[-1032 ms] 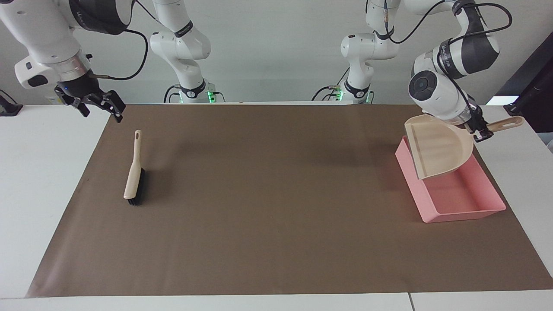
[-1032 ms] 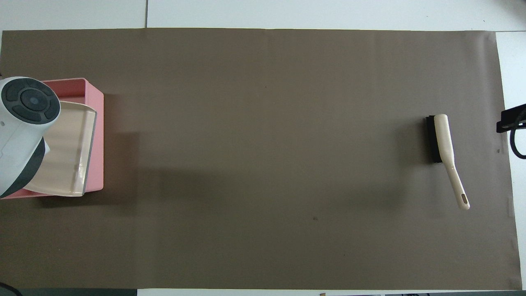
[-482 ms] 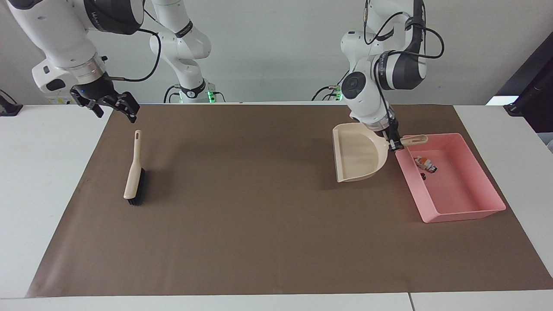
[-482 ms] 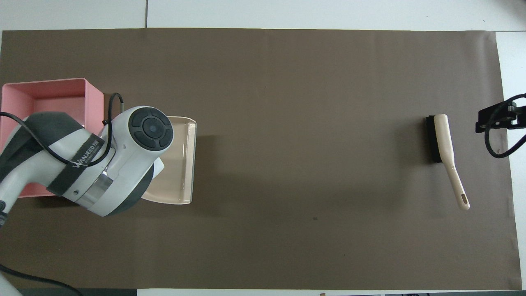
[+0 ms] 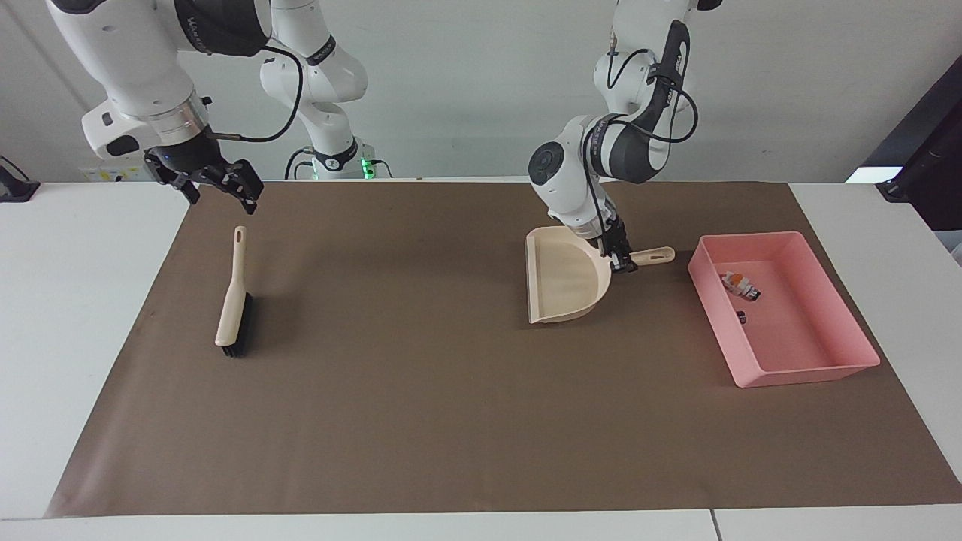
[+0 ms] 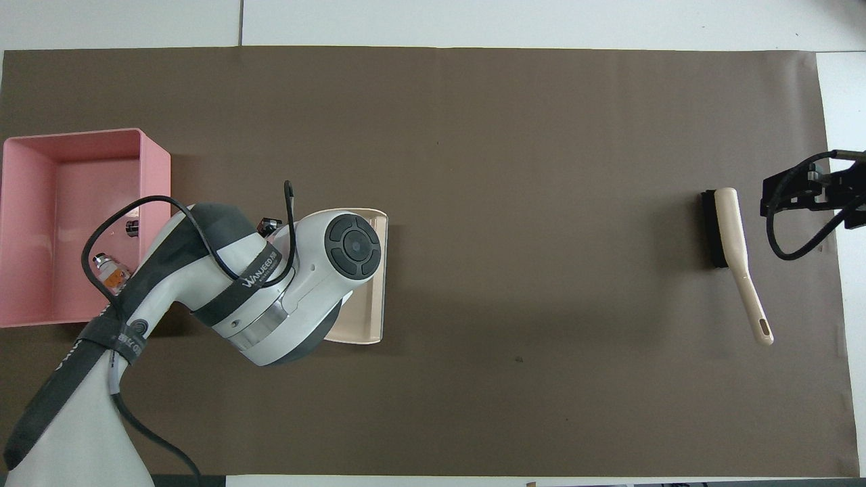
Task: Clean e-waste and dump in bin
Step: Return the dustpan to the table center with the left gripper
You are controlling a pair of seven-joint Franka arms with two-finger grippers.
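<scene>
I see the e-waste [image 5: 740, 286] lying in the bin [image 5: 812, 368], the pink tray at the left arm's end of the brown mat [image 5: 421, 421]. Beside the bin, my left gripper [image 5: 621, 259] clamps the dustpan [image 5: 562, 285] by its handle. My right gripper [image 5: 218, 184] hangs with fingers spread over the mat's edge near the brush [image 5: 233, 300].

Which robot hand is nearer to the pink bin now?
The left hand. It grips the dustpan handle beside the pink bin. The right hand hangs over the mat's other end, above the brush handle.
</scene>
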